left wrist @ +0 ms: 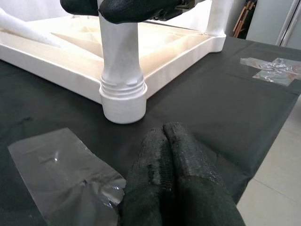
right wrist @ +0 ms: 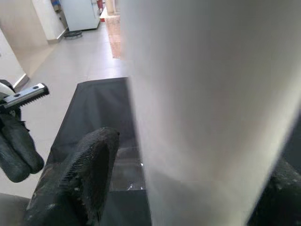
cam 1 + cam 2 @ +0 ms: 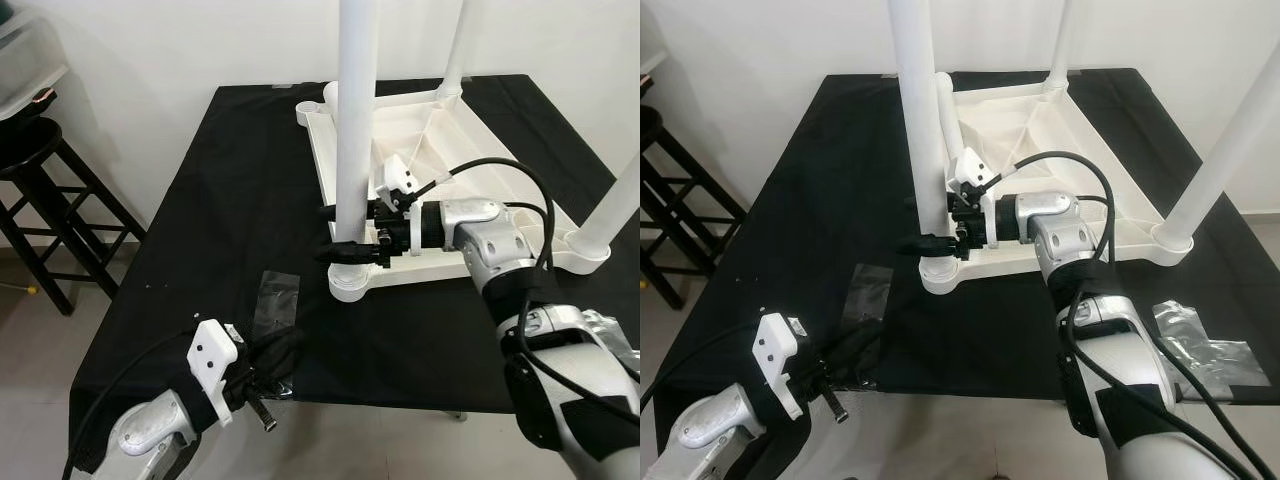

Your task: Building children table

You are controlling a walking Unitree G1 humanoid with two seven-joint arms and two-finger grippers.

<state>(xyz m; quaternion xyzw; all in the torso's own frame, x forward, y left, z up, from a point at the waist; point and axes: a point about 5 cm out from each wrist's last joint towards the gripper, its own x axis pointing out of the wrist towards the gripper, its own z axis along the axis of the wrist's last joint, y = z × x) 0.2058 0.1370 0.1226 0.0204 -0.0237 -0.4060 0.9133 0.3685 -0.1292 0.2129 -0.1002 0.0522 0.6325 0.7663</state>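
A white children table (image 3: 440, 150) lies upside down on the black cloth. Its near-left leg (image 3: 355, 120) stands upright in a corner socket (image 3: 350, 285). My right gripper (image 3: 342, 232) reaches in from the right and is open around this leg just above the socket, one finger on each side. In the right wrist view the leg (image 2: 211, 94) is close beside a black finger (image 2: 89, 160). My left gripper (image 1: 164, 141) is shut with nothing in it, held up over the cloth's front edge, apart from the socket (image 1: 123, 101).
Two more white legs stand at the back (image 3: 455, 50) and at the right corner (image 3: 615, 210). Clear plastic wrappers lie on the cloth by the left gripper (image 3: 278, 300) and at the front right (image 3: 1200, 340). A black stool (image 3: 40, 190) stands left of the table.
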